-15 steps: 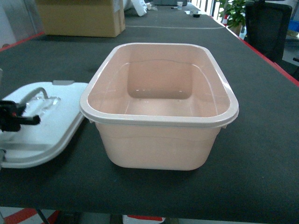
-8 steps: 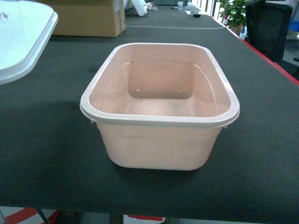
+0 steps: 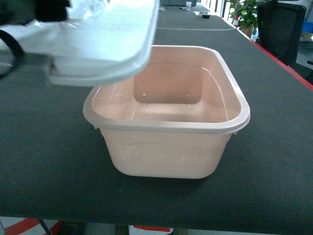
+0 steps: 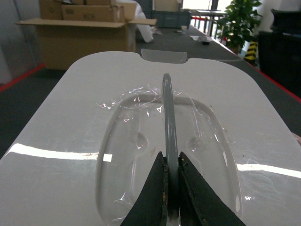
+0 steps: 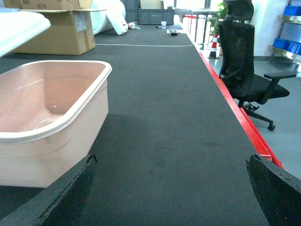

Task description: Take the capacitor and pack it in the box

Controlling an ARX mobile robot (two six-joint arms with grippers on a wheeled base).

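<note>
The box [image 3: 166,126], a pale pink tub, stands open in the middle of the dark table with nothing showing inside; it is also at the left of the right wrist view [image 5: 56,127]. Its white lid [image 3: 107,44] hangs in the air, tilted, over the tub's rear left corner. My left gripper [image 4: 170,155] is shut on the lid's grey handle [image 4: 167,113]. My right gripper [image 5: 171,159] is open, held short of the table's front edge, holding nothing. No capacitor is in view.
A brown cardboard carton [image 5: 56,28] stands at the far left of the table. The table's red edge [image 5: 235,113] runs along the right side. Beyond it are a black office chair [image 5: 244,61] and a potted plant [image 3: 244,12].
The lid lay on the table left of the tub a second ago. It rose at the upper left and has now swung right, over the tub's rear left corner.
</note>
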